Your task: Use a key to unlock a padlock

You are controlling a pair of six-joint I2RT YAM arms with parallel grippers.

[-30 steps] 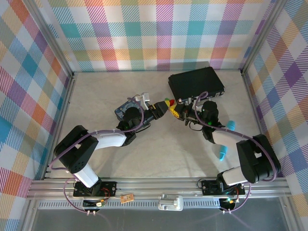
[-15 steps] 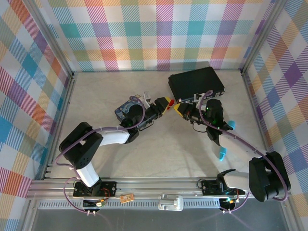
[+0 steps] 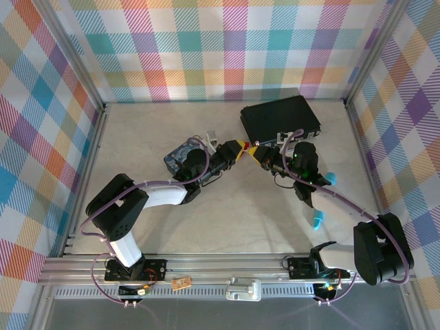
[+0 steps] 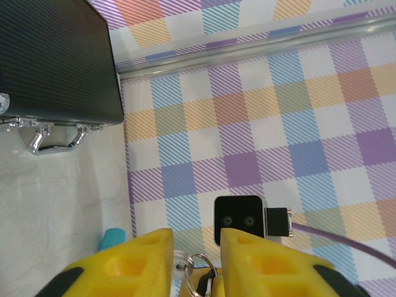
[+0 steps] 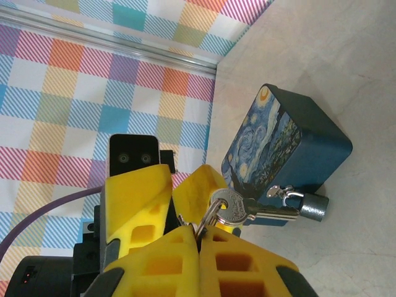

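Observation:
In the right wrist view my right gripper (image 5: 199, 230) is shut on a metal key ring (image 5: 209, 218). The silver key (image 5: 247, 210) hangs from that ring, its blade pointing right. The blade tip reaches the small grey padlock (image 5: 311, 207), which hangs on the hasp of the blue starry tin (image 5: 278, 142). Whether the tip is inside the lock I cannot tell. My left gripper (image 4: 197, 244) faces it tip to tip, jaws a narrow gap apart with the key ring (image 4: 199, 265) in the gap. In the top view the two grippers (image 3: 238, 148) (image 3: 256, 152) meet right of the tin (image 3: 180, 157).
A black case (image 3: 280, 117) with a metal handle lies at the back right, just behind the right gripper. Teal pieces (image 3: 317, 220) sit along the right arm. Checked walls close the table at the back and both sides.
The right gripper has stayed at the left gripper's tips. The left gripper's jaws have narrowed around the key ring.

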